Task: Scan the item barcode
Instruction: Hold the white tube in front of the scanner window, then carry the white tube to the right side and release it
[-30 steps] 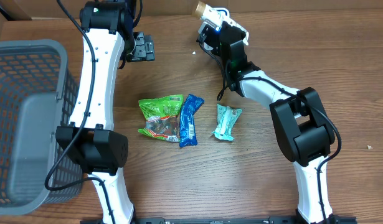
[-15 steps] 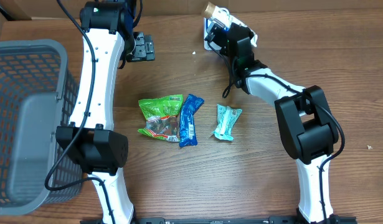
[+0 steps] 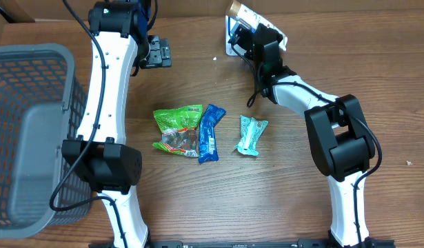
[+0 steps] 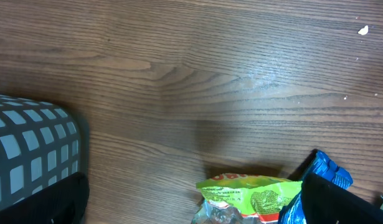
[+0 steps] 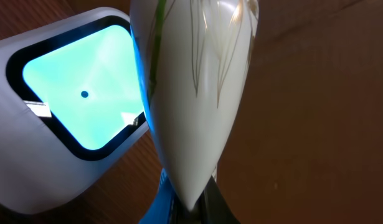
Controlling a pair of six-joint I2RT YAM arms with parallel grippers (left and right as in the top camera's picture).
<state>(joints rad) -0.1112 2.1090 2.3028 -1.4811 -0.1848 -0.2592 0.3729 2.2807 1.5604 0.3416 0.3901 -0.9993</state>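
Right wrist: white squeeze tube, long axis vertical, narrow end down.

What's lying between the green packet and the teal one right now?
The blue packet, seen overhead. It lies against the green packet, with a strip of bare table between it and the teal packet.

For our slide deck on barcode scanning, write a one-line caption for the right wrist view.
A glossy white tube is held close beside the white scanner, whose cyan window glows.
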